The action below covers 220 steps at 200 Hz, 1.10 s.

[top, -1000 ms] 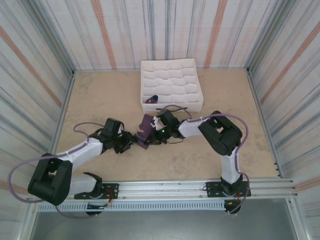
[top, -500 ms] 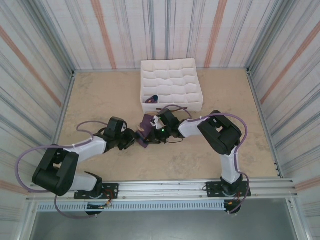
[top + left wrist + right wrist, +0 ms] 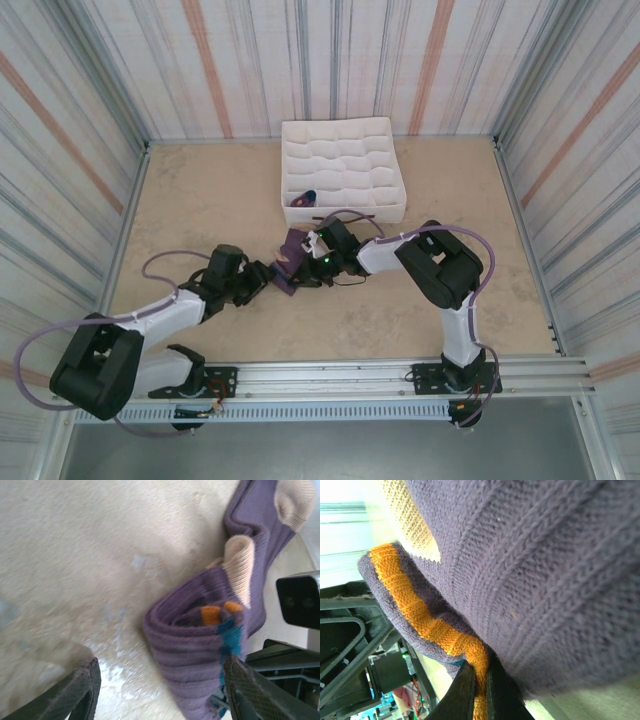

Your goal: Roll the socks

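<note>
socks (image 3: 291, 260) on table (image 3: 190, 200), front of centre, between left gripper (image 3: 267, 277) at their left and right gripper (image 3: 302, 268) at their right; box (image 3: 345, 165) behind them, small bundle (image 3: 305, 198) in its near-left compartment

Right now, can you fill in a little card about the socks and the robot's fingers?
socks: purple, partly rolled, lying on the table
left fingers: open, the roll between them
right fingers: shut on the socks' orange band
white grid box: behind the socks, with one small dark bundle in a front compartment
rolling: not finished
</note>
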Each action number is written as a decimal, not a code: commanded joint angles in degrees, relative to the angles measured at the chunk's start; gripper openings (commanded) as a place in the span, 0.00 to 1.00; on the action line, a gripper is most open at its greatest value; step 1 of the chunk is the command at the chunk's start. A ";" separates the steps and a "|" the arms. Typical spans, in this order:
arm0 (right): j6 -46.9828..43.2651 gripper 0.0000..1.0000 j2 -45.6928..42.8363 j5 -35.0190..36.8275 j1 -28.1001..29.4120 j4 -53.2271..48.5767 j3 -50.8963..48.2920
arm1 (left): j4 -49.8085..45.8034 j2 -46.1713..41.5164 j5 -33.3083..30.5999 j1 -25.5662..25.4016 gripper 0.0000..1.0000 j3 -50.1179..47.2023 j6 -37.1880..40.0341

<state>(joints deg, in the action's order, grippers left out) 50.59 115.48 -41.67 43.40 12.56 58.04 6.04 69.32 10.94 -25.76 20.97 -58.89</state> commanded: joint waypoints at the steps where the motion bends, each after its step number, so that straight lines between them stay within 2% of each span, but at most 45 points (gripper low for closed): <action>1: 1.31 0.00 5.02 8.72 -1.06 -10.01 -2.50 | 3.29 3.28 -0.22 -0.79 0.68 -0.60 -0.95; 35: 1.43 0.00 5.02 8.70 -1.08 -9.94 -2.46 | 5.56 6.80 -0.31 -1.57 0.68 -0.21 -1.52; 66: 1.53 0.00 5.02 8.61 -1.04 -9.83 -2.30 | 6.13 9.44 -0.05 -1.58 0.61 -0.34 -2.18; 121: 0.83 0.00 4.43 8.05 -1.15 -8.56 -2.92 | -0.97 11.81 0.49 -1.49 0.28 3.52 0.65; 159: -0.50 0.00 4.14 8.40 -1.12 -8.01 -3.08 | -9.13 13.25 3.24 -0.19 0.11 8.60 5.22; 169: -0.87 0.06 3.40 9.09 -1.03 -7.50 -3.60 | -11.87 14.29 4.68 0.49 0.07 10.56 6.99; 188: -2.46 0.22 0.59 11.36 -0.68 -6.67 -4.72 | -16.26 16.59 7.58 1.65 0.03 13.77 9.45; 220: -9.07 0.39 -7.21 18.14 1.37 -8.06 -5.80 | -22.96 19.58 9.96 2.09 0.00 18.33 13.40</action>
<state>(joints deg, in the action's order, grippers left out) 47.68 111.35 -36.73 43.68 14.02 55.18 -5.13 86.39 18.37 -24.05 37.17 -50.98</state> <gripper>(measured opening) 0.346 0.135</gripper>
